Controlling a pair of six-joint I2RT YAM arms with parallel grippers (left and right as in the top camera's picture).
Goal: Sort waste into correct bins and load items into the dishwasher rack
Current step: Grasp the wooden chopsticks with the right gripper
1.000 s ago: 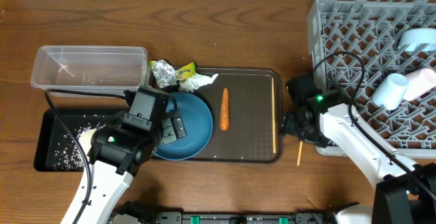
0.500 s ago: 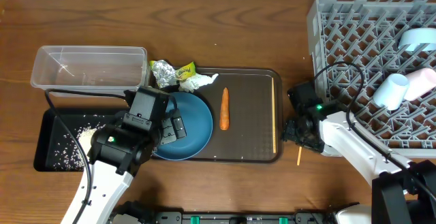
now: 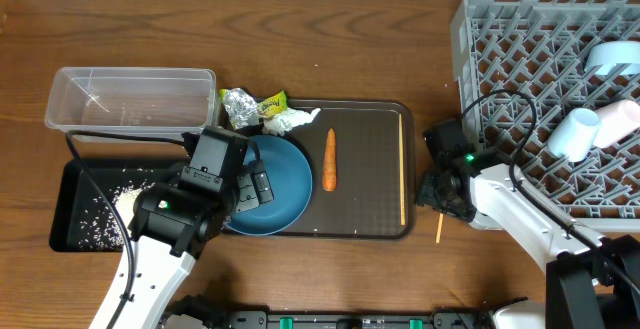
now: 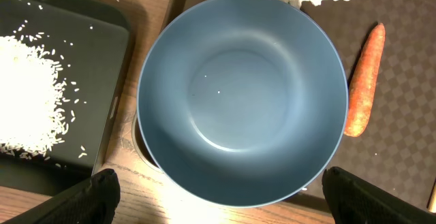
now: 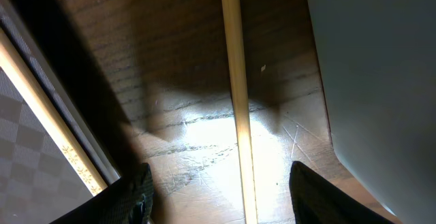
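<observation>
Chopstick [image 5: 236,81] on bare table [image 5: 170,60], in the gap between brown tray [image 5: 20,173] and rack [image 5: 381,81]. My right fingers [image 5: 133,197] stand apart, one on each side of it, neither touching. Nothing is held. Wrist is low and set across the stick so a pinch would meet it square. It is a thin thing lying flat on wood, with little to catch, and I judge it may roll or slip. Second chopstick [image 3: 403,169] lies inside the tray along its right edge, likely the one after.

My left fingers [image 4: 95,193] are spread wide and empty, hanging above the blue bowl [image 4: 242,101]. Bowl sits upright at the tray's left end, nearly clean inside bar a speck or two. The wide spread suits its broad rim, I reckon. Rice [image 4: 27,94] is heaped in the black tray [image 4: 102,20] just beside it.

Carrot [image 3: 330,159] is on the brown tray. Tissue [image 3: 290,121] and wrapper [image 3: 250,103] sit at its far left corner, near the tub [image 3: 130,99]. None is binned yet. White cup [image 3: 575,134] is in the rack.
</observation>
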